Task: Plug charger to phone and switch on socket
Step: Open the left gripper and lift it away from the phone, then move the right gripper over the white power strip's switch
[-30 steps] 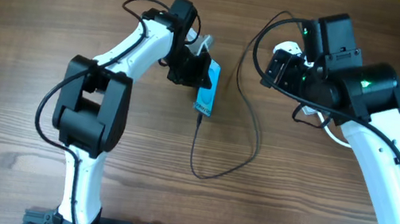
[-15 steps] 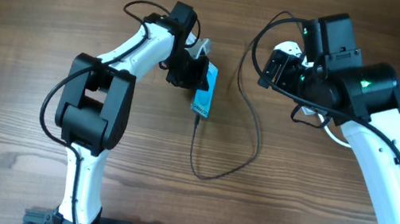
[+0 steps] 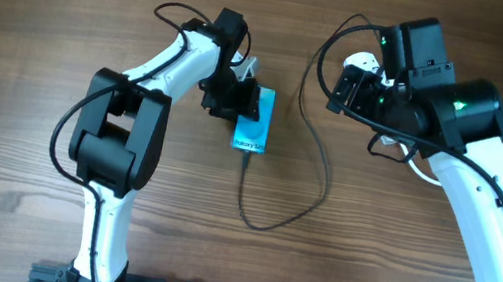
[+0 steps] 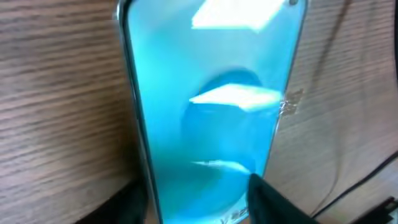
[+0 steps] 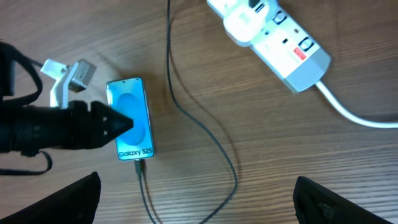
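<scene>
Operator: Grippers?
Technician: We are seeing the left gripper (image 5: 115, 124) touching the phone (image 5: 132, 134) at 9 o'clock, grip undeterminable; the right gripper (image 5: 196, 182) is hanging spread, empty. The charger (image 5: 141, 171) is meeting the phone's 6 o'clock end.

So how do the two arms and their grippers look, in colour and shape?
Both have white tubular links and bulky black joint housings. Thin black cables loop along the left arm; the right arm shows green lights. The left gripper is black, with tapered fingers. I can read no markings.
</scene>
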